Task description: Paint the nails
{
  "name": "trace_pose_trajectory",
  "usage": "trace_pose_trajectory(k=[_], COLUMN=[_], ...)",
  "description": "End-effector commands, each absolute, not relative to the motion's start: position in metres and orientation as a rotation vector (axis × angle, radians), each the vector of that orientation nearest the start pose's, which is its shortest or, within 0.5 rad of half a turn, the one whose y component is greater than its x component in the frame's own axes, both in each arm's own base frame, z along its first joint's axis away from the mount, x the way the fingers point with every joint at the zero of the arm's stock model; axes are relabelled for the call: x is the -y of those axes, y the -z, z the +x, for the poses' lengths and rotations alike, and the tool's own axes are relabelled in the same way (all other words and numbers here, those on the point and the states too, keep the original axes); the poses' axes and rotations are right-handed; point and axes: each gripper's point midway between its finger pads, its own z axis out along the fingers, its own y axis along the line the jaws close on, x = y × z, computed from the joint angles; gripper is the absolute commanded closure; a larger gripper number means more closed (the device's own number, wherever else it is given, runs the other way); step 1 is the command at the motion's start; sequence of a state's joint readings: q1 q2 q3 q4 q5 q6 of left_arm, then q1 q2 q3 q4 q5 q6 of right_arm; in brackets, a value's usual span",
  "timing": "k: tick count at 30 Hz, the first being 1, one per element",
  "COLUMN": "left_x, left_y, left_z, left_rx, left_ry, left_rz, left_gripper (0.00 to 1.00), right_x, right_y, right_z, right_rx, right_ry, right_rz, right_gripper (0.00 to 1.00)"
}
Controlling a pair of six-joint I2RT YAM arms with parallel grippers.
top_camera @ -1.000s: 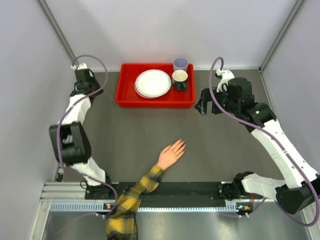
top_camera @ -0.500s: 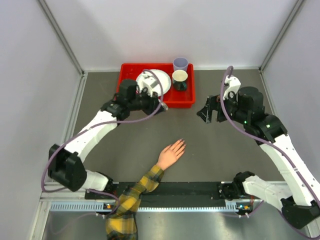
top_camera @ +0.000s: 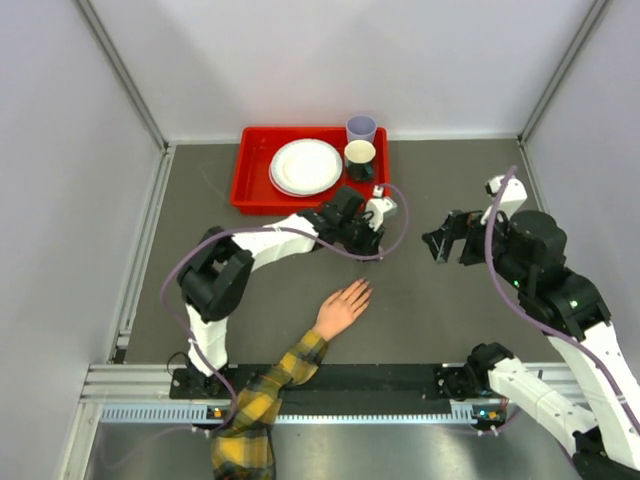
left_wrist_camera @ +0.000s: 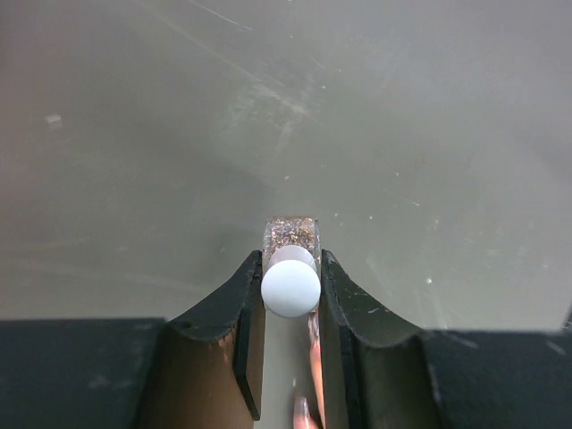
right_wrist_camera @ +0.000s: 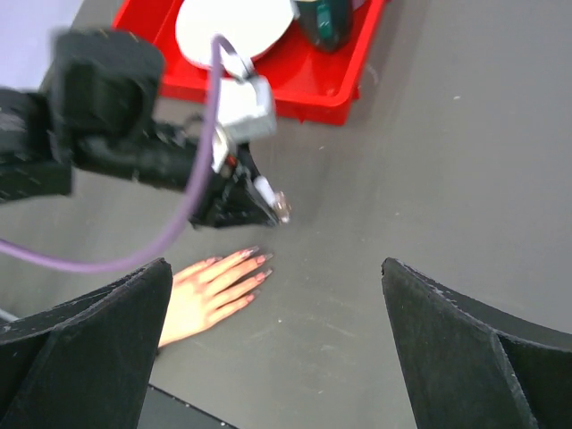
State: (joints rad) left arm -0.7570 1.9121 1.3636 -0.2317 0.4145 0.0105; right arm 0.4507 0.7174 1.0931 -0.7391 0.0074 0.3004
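The pale mannequin hand [top_camera: 338,310] lies palm down at the table's middle, its arm in a yellow-and-black plaid sleeve [top_camera: 265,392]. Its nails [top_camera: 362,287] point to the back right and look pinkish in the right wrist view [right_wrist_camera: 261,261]. My left gripper [top_camera: 376,250] is shut on a small clear bottle [left_wrist_camera: 290,234] of glittery polish with a white round cap [left_wrist_camera: 290,287], just beyond the fingertips. The bottle also shows in the right wrist view [right_wrist_camera: 280,207]. Two nails show between the jaws. My right gripper [top_camera: 441,246] is wide open and empty, to the right of the hand.
A red tray [top_camera: 250,195] at the back holds a white plate [top_camera: 305,165] and a dark cup [top_camera: 360,158]. A lavender cup [top_camera: 361,128] stands at its back right corner. Grey walls close in the left, back and right sides.
My left arm swung from the back left wall, over the tray, to the middle just beyond the fingertips. My right arm drew rightward and nearer.
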Motion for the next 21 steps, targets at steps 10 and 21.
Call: trace_pose_trajectory(k=[10,21], left_x=[0.438,0.430], left_y=[-0.059,-0.048], left_z=[0.313,0.312], left_rx=[-1.973,-2.003], left_ry=[0.809,0.773], left_rz=[1.359,1.366], left_gripper=[1.00,0.57], right_x=[-0.096,-0.079], right_y=[-0.329,-0.317], right_z=[0.203,0.212], right_rx=[-1.872,-1.943], right_ry=[-0.452,-0.343], right_rz=[-0.065,0.054], right_gripper=[0.01,0.01])
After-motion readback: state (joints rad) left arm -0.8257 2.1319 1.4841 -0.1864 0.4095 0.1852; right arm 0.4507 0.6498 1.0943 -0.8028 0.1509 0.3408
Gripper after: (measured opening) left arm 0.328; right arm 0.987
